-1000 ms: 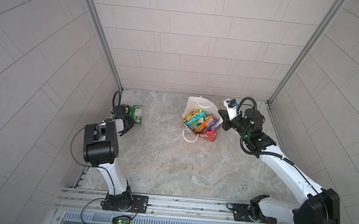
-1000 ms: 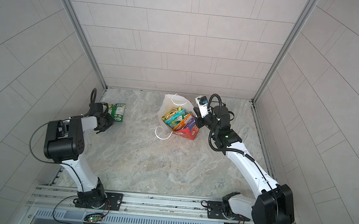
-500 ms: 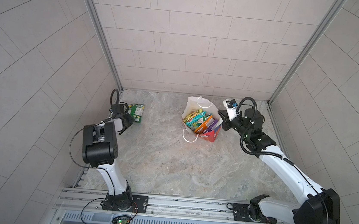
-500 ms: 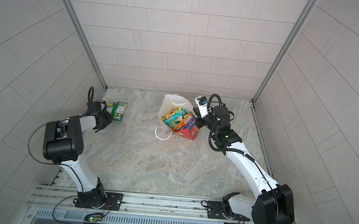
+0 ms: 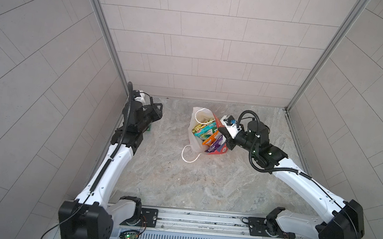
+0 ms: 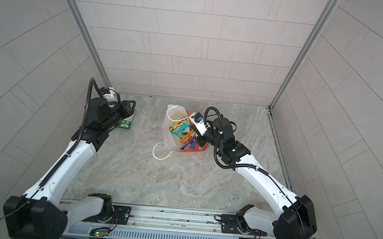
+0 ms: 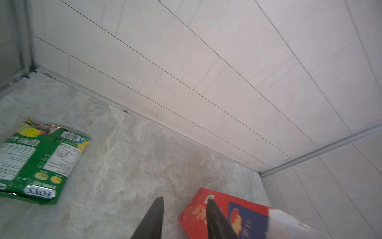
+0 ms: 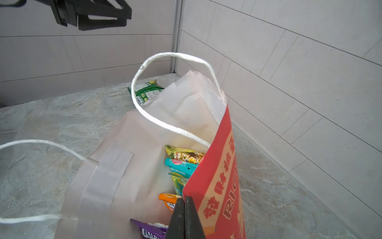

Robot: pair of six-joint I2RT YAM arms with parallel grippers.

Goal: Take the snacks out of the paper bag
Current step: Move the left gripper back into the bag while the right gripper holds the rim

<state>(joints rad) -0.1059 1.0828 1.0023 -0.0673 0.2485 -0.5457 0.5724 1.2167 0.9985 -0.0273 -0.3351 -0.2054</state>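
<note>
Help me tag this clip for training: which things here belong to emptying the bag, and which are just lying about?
Belong:
paper bag
yellow packet, teal packet, yellow-green packet, orange packet, purple packet, all inside it
green packet, already out
left gripper, open
right gripper, shut on the bag's red wall

Just there:
marble tabletop
tiled walls
front rail

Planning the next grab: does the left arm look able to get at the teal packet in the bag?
Probably yes. The right pincer holds back the red wall of the paper bag, so the mouth is open with the teal packet exposed, and the left pincer is open and empty.
</note>
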